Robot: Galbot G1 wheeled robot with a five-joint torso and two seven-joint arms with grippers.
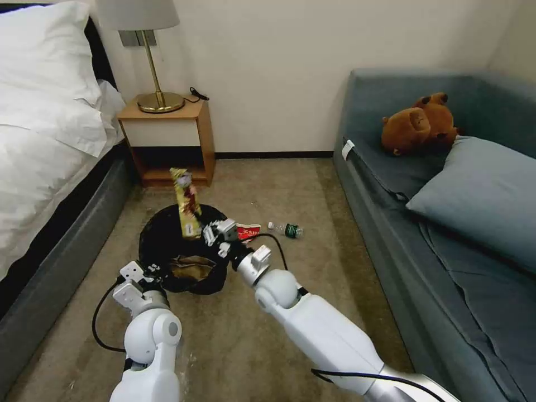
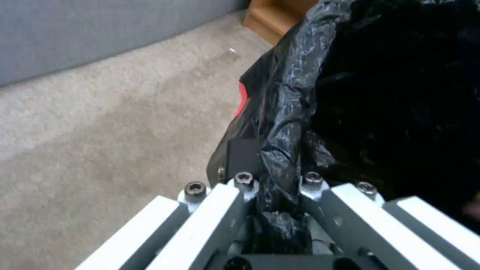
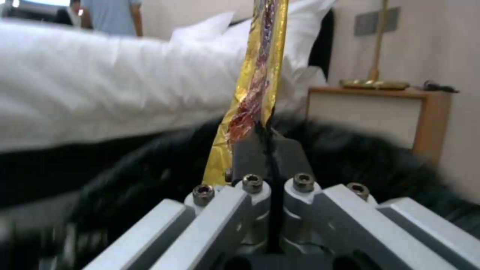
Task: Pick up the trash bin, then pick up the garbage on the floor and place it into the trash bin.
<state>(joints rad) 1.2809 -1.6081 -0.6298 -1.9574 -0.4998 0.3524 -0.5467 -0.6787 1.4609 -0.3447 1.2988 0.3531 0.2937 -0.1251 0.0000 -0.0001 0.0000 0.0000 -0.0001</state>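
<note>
The trash bin [image 1: 167, 240], lined with a crinkled black bag [image 2: 380, 93], is low in front of me, and my left gripper [image 1: 149, 273] is shut on its near rim [image 2: 274, 161]. Over the bin's opening my right gripper [image 1: 214, 233] is shut on the lower end of the long brown-gold snack wrapper [image 1: 186, 204], which stands upright [image 3: 260, 75] between the closed fingers [image 3: 250, 150]. A crumpled tan paper bag [image 1: 192, 268] lies inside the bin. On the carpet just beyond the right gripper are the crushed red-and-white cup [image 1: 249, 230] and the small clear bottle [image 1: 286, 229].
The bed [image 1: 39, 145] runs along the left and a grey sofa [image 1: 446, 223] with a pillow and plush toy along the right. A wooden nightstand [image 1: 167, 134] with a brass lamp stands behind the bin. Open carpet [image 1: 251, 335] lies between bed and sofa.
</note>
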